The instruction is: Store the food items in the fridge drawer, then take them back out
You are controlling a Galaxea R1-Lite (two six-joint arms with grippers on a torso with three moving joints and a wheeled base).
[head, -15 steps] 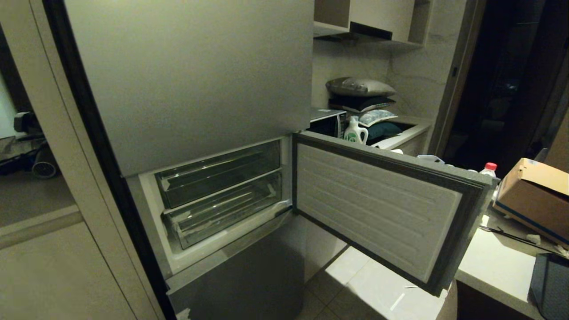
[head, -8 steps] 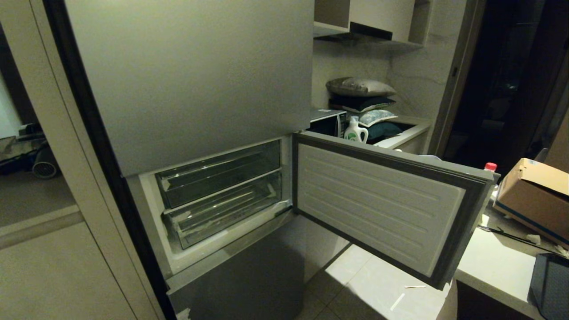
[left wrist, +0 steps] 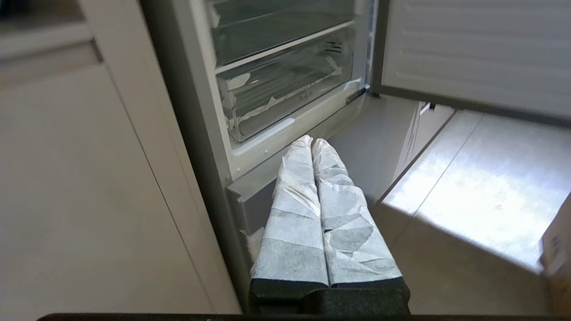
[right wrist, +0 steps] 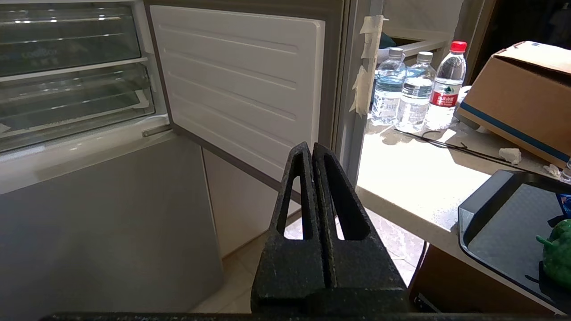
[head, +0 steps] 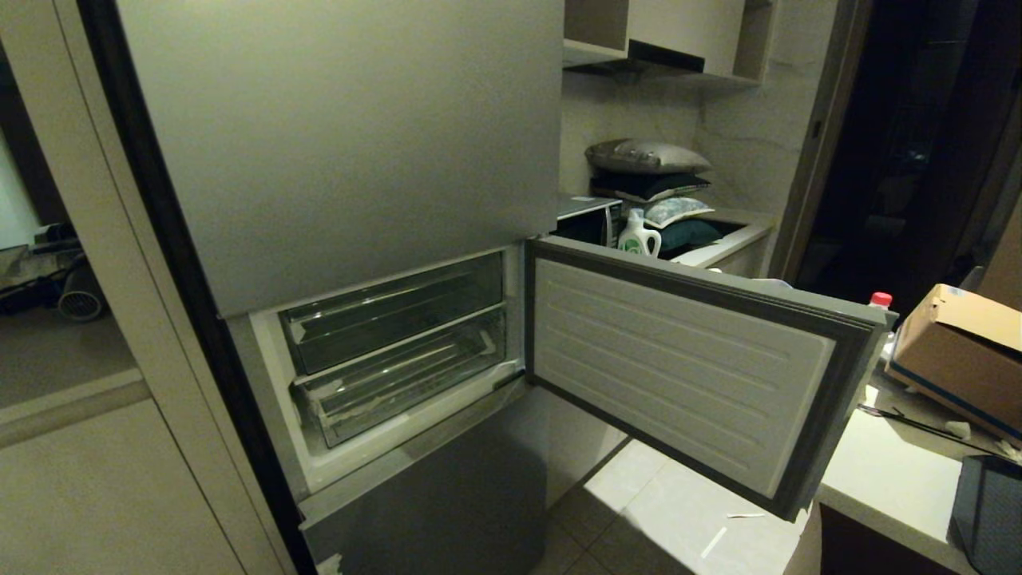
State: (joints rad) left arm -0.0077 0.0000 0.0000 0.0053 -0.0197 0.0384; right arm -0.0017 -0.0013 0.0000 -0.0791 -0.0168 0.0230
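The fridge's middle compartment stands open with two clear bins pushed in. The lower one, with a ribbed floor, is the fridge drawer (head: 403,382), also seen as the drawer (left wrist: 281,89) in the left wrist view. One of the food items, a green piece (right wrist: 557,256), lies on a dark tray (right wrist: 499,223) on the counter. My left gripper (left wrist: 312,141), its fingers wrapped in white tape, is shut and empty just below the compartment's front sill. My right gripper (right wrist: 309,146) is shut and empty, low in front of the open door. Neither arm shows in the head view.
The compartment door (head: 679,359) hangs open to the right, reaching as far as the pale counter (head: 878,471). A cardboard box (head: 958,351) and water bottles (right wrist: 415,89) stand on that counter. Beige cabinets (head: 104,495) flank the fridge on the left.
The open compartment door has swung slightly farther from me, then stopped. Both clear bins have stayed pushed in.
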